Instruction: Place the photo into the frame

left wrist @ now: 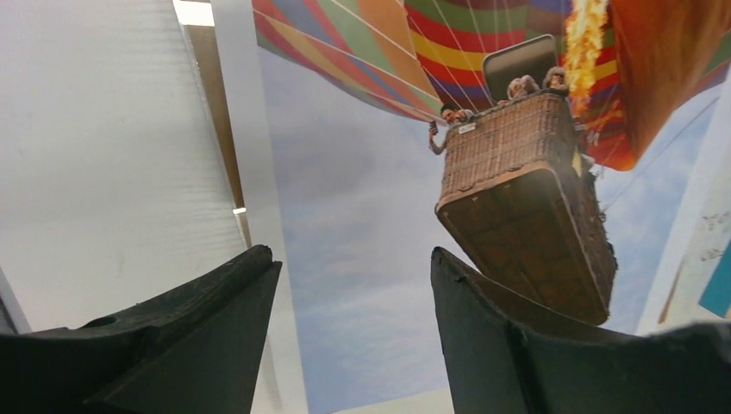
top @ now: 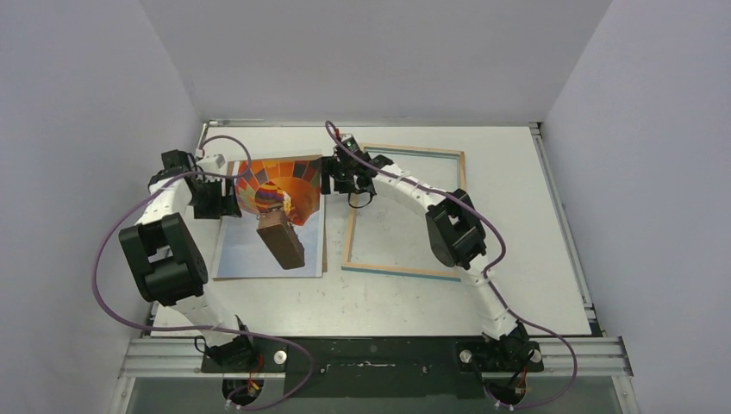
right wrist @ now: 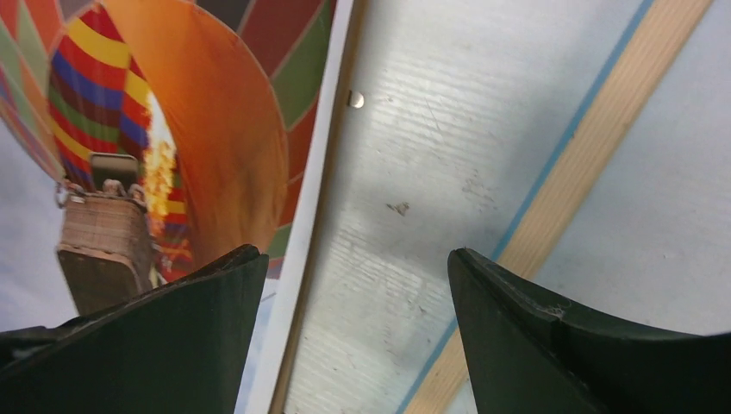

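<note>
Balloon-print paper photo (top: pixel 271 233) lies on white worktop (top: pixel 388 302) beside blue-edged wooden frame (top: pixel 396 270), between left gripper (left wrist: pixel 353 259) and right gripper (right wrist: pixel 345 254), both released.

A white table (top: pixel 388 302) stood enclosed by plain pale walls (top: pixel 371 60) at the back and on both sides. Soft, even light fell over it. A metal rail (top: pixel 586 349) ran along its near edge.

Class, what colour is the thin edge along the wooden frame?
Bright blue, along the frame; clearest in the right wrist view.
</note>
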`<action>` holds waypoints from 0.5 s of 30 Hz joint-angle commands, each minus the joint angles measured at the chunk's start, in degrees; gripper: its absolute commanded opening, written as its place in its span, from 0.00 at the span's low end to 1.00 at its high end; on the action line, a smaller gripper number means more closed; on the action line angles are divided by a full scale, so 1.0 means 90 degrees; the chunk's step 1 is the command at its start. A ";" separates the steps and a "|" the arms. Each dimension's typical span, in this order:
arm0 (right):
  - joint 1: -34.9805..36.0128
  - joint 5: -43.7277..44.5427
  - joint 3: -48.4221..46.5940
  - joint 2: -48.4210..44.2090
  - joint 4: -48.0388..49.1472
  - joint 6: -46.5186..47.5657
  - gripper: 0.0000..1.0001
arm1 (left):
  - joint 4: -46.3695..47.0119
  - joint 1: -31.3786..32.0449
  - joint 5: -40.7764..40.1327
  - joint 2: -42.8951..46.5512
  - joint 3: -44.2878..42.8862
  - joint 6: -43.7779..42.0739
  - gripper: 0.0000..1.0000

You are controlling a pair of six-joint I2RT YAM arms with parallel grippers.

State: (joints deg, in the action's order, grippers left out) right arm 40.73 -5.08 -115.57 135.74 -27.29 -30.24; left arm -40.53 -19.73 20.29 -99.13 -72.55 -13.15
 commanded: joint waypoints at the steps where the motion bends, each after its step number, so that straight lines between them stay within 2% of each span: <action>1: -0.0200 -0.0337 -0.0523 0.0177 0.0490 -0.0316 0.79 | 0.0430 -0.0088 -0.0444 -0.0269 -0.0052 -0.0262 0.61; 5: -0.0401 -0.0616 -0.0629 0.0413 0.0840 -0.0593 0.76 | 0.0537 -0.0195 -0.0631 -0.0698 -0.0416 -0.0144 0.47; 15: -0.0464 -0.0883 -0.1143 0.1047 0.1152 -0.0877 0.76 | 0.1137 -0.0263 -0.1192 -0.1395 -0.1082 0.0149 0.42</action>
State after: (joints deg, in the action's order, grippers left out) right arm 36.21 -11.11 -123.50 144.55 -19.84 -36.14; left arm -34.89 -21.85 11.70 -110.26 -77.76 -12.84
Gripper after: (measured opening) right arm 0.756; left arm 0.434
